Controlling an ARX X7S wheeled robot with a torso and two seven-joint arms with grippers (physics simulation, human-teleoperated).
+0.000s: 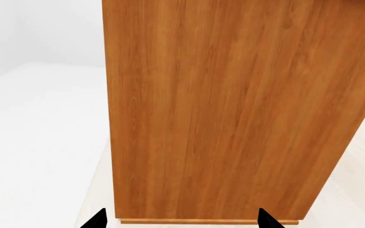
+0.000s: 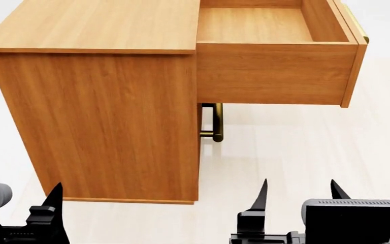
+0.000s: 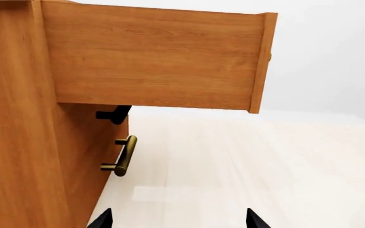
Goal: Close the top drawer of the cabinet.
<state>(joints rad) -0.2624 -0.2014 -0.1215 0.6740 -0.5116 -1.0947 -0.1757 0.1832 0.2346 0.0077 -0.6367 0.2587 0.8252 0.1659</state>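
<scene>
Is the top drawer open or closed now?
Open. The top drawer sticks far out from the cabinet, and its inside looks empty.

Floor (image 2: 296, 147): pale light-wood planking, faint lengthwise seams, clean and even in tone. Wall (image 3: 334, 52): plain white, unmarked, meeting the floor in a soft line (no skirting discernible). Lighting: diffuse and bright, with a soft glossy patch on the planks.

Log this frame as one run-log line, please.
top drawer: pulled fully out, empty | cabinet: side faces robot | left gripper: open, free | right gripper: open, free | contact: none
</scene>
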